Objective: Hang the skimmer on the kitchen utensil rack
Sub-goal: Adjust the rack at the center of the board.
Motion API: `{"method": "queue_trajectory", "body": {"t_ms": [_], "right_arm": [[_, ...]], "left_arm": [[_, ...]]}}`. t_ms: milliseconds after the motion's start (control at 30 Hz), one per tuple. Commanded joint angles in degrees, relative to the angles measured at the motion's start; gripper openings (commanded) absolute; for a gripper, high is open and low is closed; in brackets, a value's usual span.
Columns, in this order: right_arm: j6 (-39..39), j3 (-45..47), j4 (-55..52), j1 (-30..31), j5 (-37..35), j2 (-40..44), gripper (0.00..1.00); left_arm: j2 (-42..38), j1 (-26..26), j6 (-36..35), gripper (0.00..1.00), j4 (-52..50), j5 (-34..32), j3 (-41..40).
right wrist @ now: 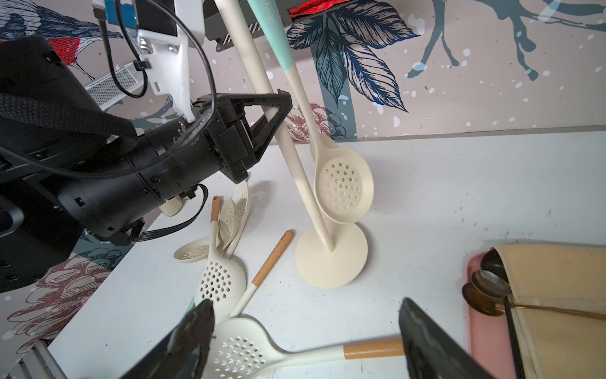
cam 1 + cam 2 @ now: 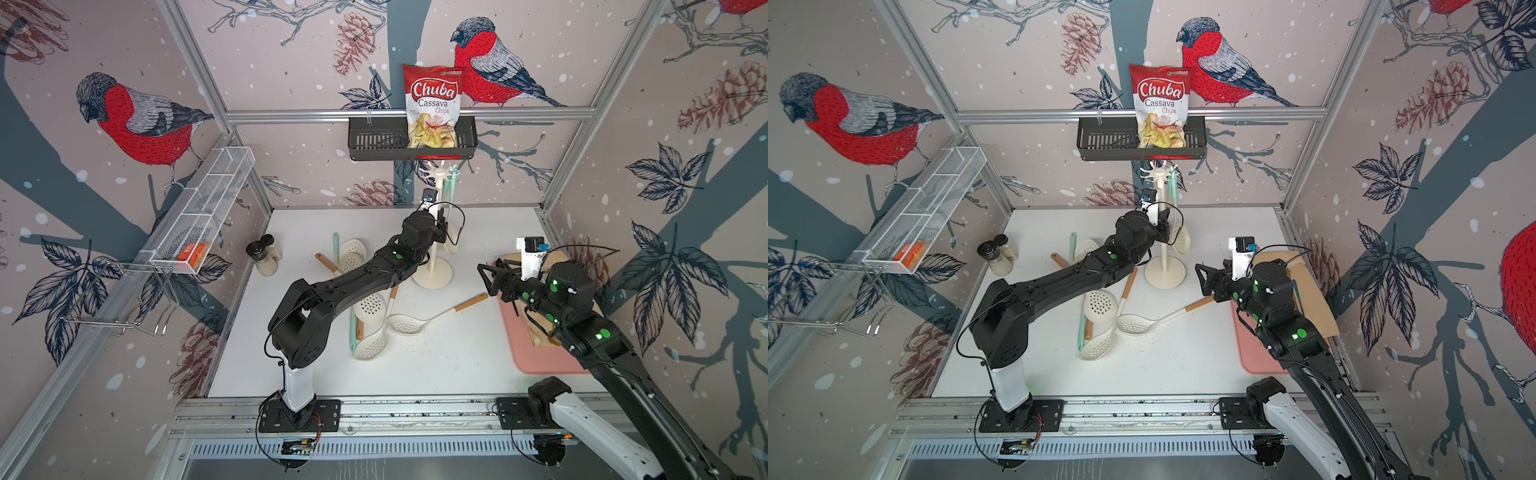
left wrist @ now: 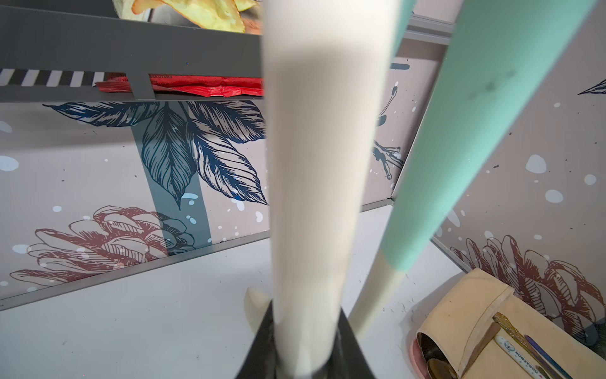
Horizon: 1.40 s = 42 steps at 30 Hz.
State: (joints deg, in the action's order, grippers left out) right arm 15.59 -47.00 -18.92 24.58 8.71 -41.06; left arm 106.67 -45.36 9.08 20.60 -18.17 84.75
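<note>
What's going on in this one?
The left pincer is closed on the pole of the kitchen utensil rack, and a mint-handled skimmer hangs from the rack's top. The right pincer is open above a wooden-handled skimmer lying on the table. Several more skimmers lie beside it, not yet hung.

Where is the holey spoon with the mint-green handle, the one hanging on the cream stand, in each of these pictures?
Top view: skimmer hangs right of the rack pole, below the black basket.
Top view: same spot, right of the pole.
Left wrist: only its mint handle, beside the pole.
Right wrist: bowl and handle, beside the pole, near the round base.
Shared landmark: the cream pole.
</note>
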Motion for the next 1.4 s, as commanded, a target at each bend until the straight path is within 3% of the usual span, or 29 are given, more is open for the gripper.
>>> {"method": "queue_trajectory", "body": {"t_ms": [0,467,600,633,733,867,933,1167,1367], "right_arm": [[0.75,0.17,1.60,-0.09,-0.19,0.17,0.87],[2.61,1.54,3.02,0.02,0.25,0.52,0.87],[3.69,3.06,4.47,0.03,0.86,0.67,0.87],[3.90,3.27,4.75,0.10,0.97,0.70,0.87],[4.20,3.59,5.28,0.12,1.22,0.58,0.87],[4.48,3.76,5.47,0.12,1.35,0.54,0.87],[4.75,4.10,5.61,0.12,1.38,0.54,0.87],[8.09,7.63,8.86,3.74,-3.20,0.63,0.90],[9.16,9.16,11.34,20.81,-20.79,-3.44,0.92]], "left_arm": [[-0.07,-0.10,-1.99,0.00,10.84,-1.83,-0.76],[-2.62,1.35,-2.48,0.00,14.29,-14.78,-8.91],[-3.69,1.76,-2.18,0.00,14.56,-15.58,-10.85],[-3.91,1.77,-2.15,0.09,14.59,-15.13,-11.25],[-4.62,1.77,-1.57,0.60,15.04,-13.28,-12.69],[-6.57,1.77,-0.40,0.87,14.87,-11.41,-14.40],[-7.89,1.77,0.13,0.97,13.64,-10.29,-15.05],[-17.29,1.77,3.83,0.97,7.65,-7.71,-22.19],[-30.08,2.44,8.46,0.93,-4.13,-10.31,-32.05]]}}
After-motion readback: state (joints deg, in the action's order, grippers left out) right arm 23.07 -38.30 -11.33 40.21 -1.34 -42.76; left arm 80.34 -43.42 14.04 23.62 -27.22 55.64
